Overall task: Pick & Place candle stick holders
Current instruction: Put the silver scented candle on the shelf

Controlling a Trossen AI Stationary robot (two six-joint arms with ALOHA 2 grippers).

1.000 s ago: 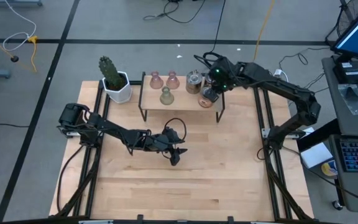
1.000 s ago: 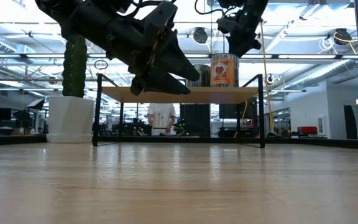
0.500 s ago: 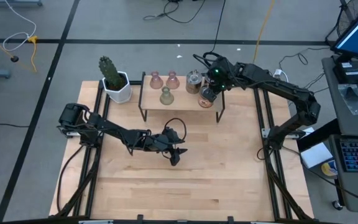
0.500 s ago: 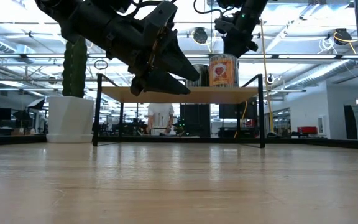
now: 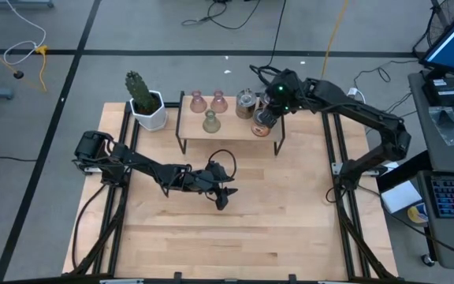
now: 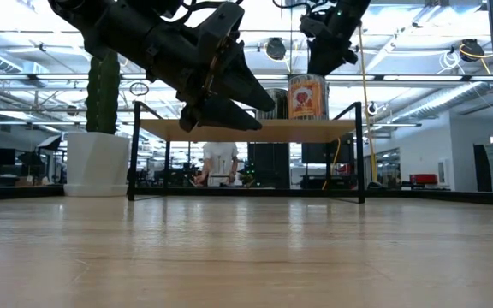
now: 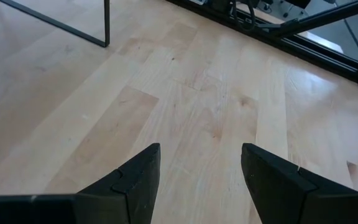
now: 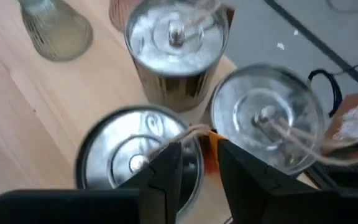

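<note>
Two pale pink holders (image 5: 208, 100) and an olive-green one (image 5: 210, 121) stand on a small wooden shelf (image 5: 231, 132) at the table's far side. Three shiny silver holders (image 8: 176, 43) (image 8: 266, 118) (image 8: 132, 162) stand at the shelf's right end. The one with an orange label also shows in the low view (image 6: 307, 96). My right gripper (image 8: 201, 162) hovers just above them, pointing down over the gap between two, its fingers a little apart and empty. My left gripper (image 7: 201, 168) hangs open and empty above the middle of the table (image 5: 223, 199).
A green cactus in a white pot (image 5: 143, 99) stands left of the shelf. The shelf rests on thin black metal legs (image 7: 106, 25). Bare wooden tabletop (image 5: 235, 237) lies in front of the shelf. A person stands in the room behind (image 6: 221, 161).
My right gripper has swayed a little toward the table's left and back toward its right above the silver holders. The holders stand as before.
</note>
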